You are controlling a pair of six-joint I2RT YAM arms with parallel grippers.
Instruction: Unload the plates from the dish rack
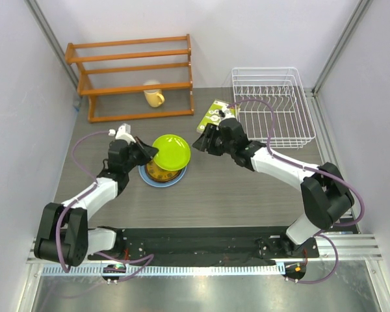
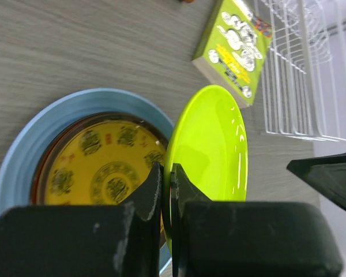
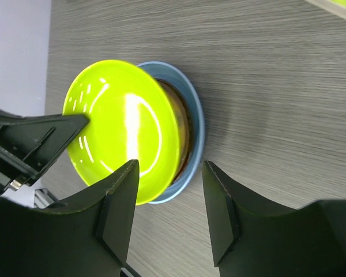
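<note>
One plate airborne: left gripper (image 2: 166,173) clamped on the lime green plate (image 2: 213,144) by its rim, tilted over the amber plate (image 2: 104,173) and light blue plate (image 2: 40,133), stacked nearer the table's left edge. Right gripper (image 3: 170,167) spread, holding nothing. Plate looks light, stiff, glossy (probably slippery), so rim pinch only.

Lab test cell: white panel walls (image 1: 13,97), aluminium base rail (image 1: 364,247), grey wood-grain tabletop (image 1: 234,195)

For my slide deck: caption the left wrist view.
The left jaws pinch the lime green plate by its rim above the amber plate and light blue plate.
</note>
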